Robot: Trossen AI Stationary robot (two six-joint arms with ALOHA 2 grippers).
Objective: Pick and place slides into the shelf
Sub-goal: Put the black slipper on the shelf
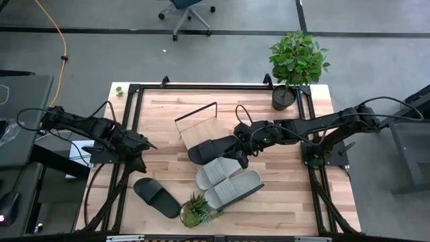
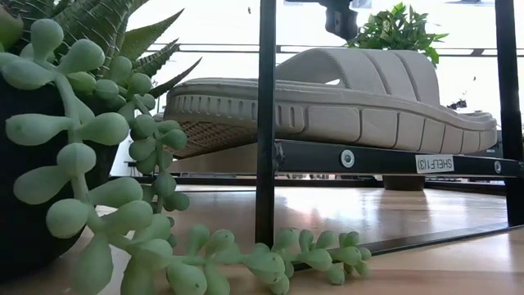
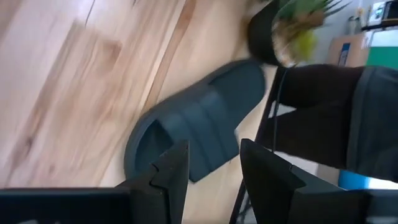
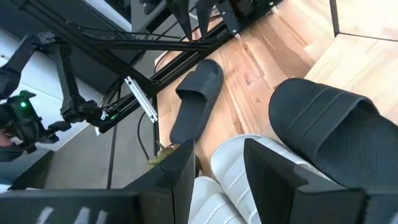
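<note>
On the black bar under the shelf (image 1: 201, 126) you can read a small white label, "SHELF1(3)", in the low view; other writing I cannot find. The shelf lies tilted near the middle of the table (image 1: 295, 195), its far corner toward the back edge. One black slide (image 1: 213, 149) rests across the shelf's middle, and the right gripper (image 1: 240, 158) is just beside its heel end, above the first grey slide (image 1: 216, 172); in the right wrist view its fingers (image 4: 180, 171) stand a narrow gap apart with nothing between them, the black slide just next to them. The second grey slide (image 1: 234, 189) lies touching the first one, closer to the front edge, and its end comes near the small succulent pot (image 1: 196, 210) at the front. The other black slide (image 1: 156, 197) lies alone on the front left part of the table, close to the black frame rail there. The left gripper (image 1: 139, 161) is above the wood, a little behind this slide, its fingers (image 3: 171, 171) also narrowly apart and holding nothing. A bigger potted plant (image 1: 293, 64) stands at the back right corner. You have open wood on the right part of the table and along the back left.
</note>
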